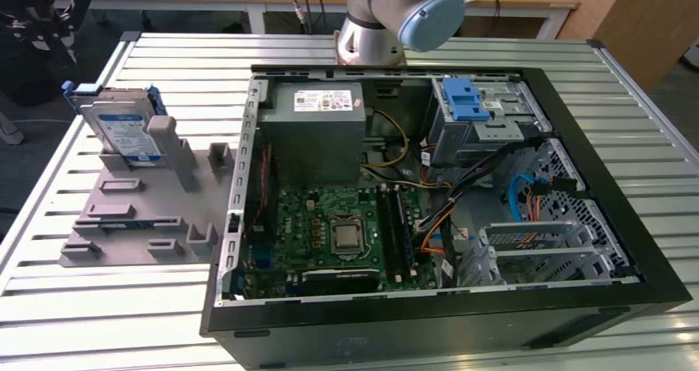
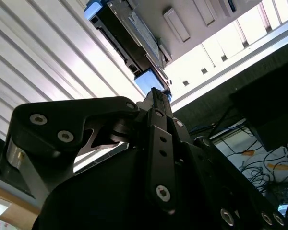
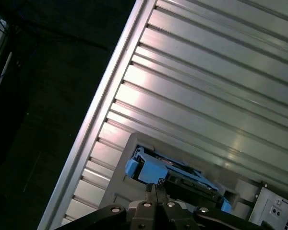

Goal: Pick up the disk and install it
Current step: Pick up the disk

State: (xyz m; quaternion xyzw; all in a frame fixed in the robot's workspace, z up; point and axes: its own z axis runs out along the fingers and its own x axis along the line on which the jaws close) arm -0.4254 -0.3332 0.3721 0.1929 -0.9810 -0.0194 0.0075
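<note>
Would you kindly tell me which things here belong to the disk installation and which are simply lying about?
For the job:
the disk, upright in the grey holder
the hand, facing the disk
the open computer case

Just lying about:
the power supply box
the motherboard
the slatted table

Slatted metal table (image 1: pixel 98 322). An open black PC case (image 1: pixel 437 338) lies on its side on it. Inside are a grey power supply (image 1: pixel 317 129) with a white sticker, a green motherboard (image 1: pixel 317 223) just beside it, a blue latch (image 1: pixel 466 101) and orange cables (image 1: pixel 435 223). A grey fixture plate (image 1: pixel 131 232) sits just beside the case, on the exterior view's left.
</note>
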